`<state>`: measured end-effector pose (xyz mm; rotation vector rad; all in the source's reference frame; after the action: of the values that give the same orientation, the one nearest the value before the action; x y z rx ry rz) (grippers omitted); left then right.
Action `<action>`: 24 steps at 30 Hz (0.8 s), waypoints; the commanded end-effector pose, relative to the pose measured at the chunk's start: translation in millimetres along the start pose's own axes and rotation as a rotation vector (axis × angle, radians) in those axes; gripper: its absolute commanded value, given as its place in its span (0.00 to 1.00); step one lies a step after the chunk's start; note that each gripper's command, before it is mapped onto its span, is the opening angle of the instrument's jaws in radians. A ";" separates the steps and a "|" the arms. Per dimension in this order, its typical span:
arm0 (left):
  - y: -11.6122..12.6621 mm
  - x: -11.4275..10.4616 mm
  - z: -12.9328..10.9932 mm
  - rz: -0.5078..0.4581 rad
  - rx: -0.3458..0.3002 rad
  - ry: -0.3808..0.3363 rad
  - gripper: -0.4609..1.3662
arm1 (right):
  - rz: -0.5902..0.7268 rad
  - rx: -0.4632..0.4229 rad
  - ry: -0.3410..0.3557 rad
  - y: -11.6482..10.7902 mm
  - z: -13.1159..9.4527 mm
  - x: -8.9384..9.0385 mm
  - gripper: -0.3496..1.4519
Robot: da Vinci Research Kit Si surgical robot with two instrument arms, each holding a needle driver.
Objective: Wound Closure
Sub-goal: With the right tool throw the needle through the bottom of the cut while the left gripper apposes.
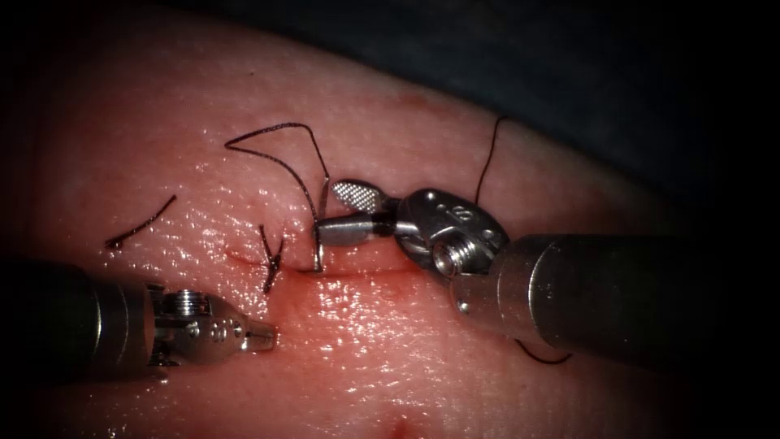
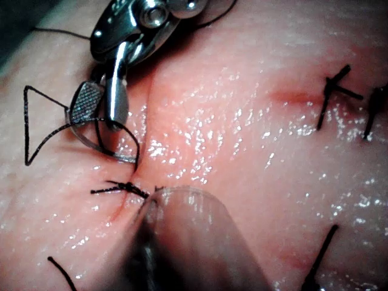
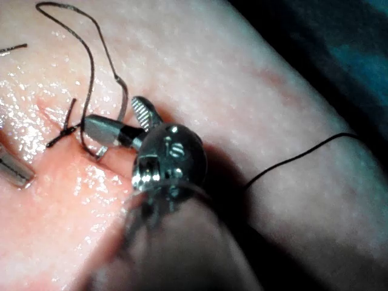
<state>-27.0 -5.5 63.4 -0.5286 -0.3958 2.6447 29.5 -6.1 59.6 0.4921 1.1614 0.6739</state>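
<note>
The curved needle (image 1: 320, 236) stands upright with its lower end in the tissue (image 1: 390, 358) at the cut, just right of a tied stitch (image 1: 272, 260). My right tool (image 1: 329, 211) comes in from the right with its jaws open around the needle's upper part, not clamping it. The needle (image 2: 100, 145) also curves below the right tool (image 2: 97, 121) in the left wrist view. Dark thread (image 1: 276, 134) loops from the needle's top over the tissue to the upper left. My left tool (image 1: 268, 337) rests low on the left, shut and holding nothing.
A cut end of thread (image 1: 142, 223) lies at the far left. Another strand (image 1: 486, 154) runs up behind the right tool's wrist. Red fluid wets the cut line. The left wrist view shows further tied stitches (image 2: 333, 97). The left tool's tip (image 3: 12, 167) shows in the right wrist view.
</note>
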 end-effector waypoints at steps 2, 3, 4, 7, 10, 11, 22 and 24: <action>0.0 0.0 -0.1 -0.001 -0.003 0.000 0.06 | -0.111 0.037 0.005 0.9 -0.3 -0.3 0.67; 0.0 0.0 -0.1 -0.001 -0.003 0.000 0.06 | -0.114 0.052 0.008 1.1 -0.3 -0.2 0.68; 0.0 0.0 -0.1 -0.001 -0.003 0.000 0.06 | -0.118 0.069 0.011 1.5 -0.3 0.0 0.68; 0.0 0.0 -0.1 -0.001 -0.003 0.000 0.06 | -0.124 0.093 0.030 2.2 -0.1 0.3 0.69; 0.1 0.0 -0.1 -0.001 -0.003 0.000 0.06 | -0.136 0.109 0.080 2.8 0.3 0.4 0.68; 0.1 0.0 -0.1 -0.001 -0.003 0.000 0.06 | -0.132 0.105 0.083 3.0 0.4 0.4 0.68; 0.1 0.0 -0.1 -0.001 -0.003 0.000 0.06 | 0.005 0.107 0.095 3.8 1.9 -0.4 0.65; 0.1 -0.1 -0.1 -0.001 -0.003 0.000 0.06 | 0.015 0.105 0.095 3.9 2.1 -0.8 0.65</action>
<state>-26.9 -5.6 63.3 -0.5278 -0.3956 2.6436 30.4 -4.1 63.7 0.5678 1.2870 0.6654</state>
